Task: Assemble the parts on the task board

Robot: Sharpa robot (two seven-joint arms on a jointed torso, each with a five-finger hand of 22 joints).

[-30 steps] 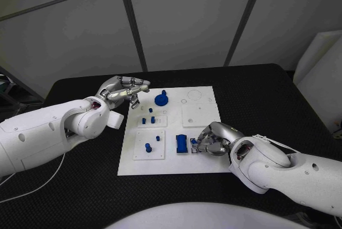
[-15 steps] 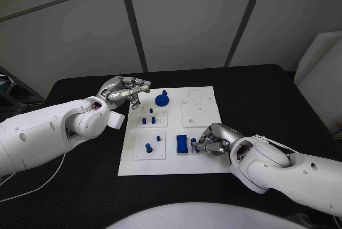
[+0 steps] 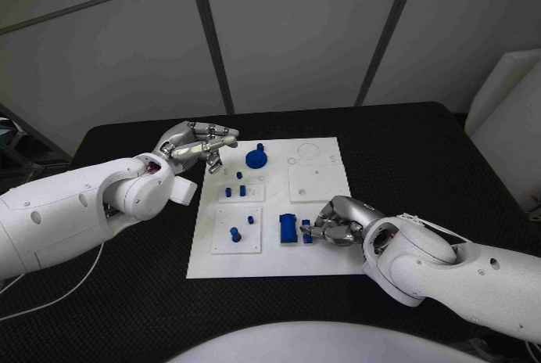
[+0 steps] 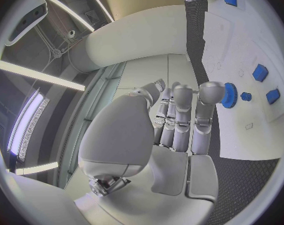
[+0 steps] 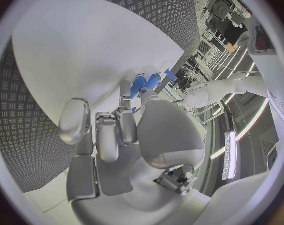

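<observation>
Bare black table [image 3: 451,156] on the far right and along the far edge: open room. Near-left corner of the task board [image 3: 220,265] uncovered, open from the front. Far-right quarter of the board with a raised white plate and shallow outlines. Blocked at the far-left corner by the left hand [image 3: 201,144], hovering with curled fingers just beside the round blue gear-like part [image 3: 256,158]. Small upright blue pegs [image 3: 234,191] crowd the left middle. Near middle closed off by the right hand [image 3: 336,222], fingers against the blue block [image 3: 288,228].
</observation>
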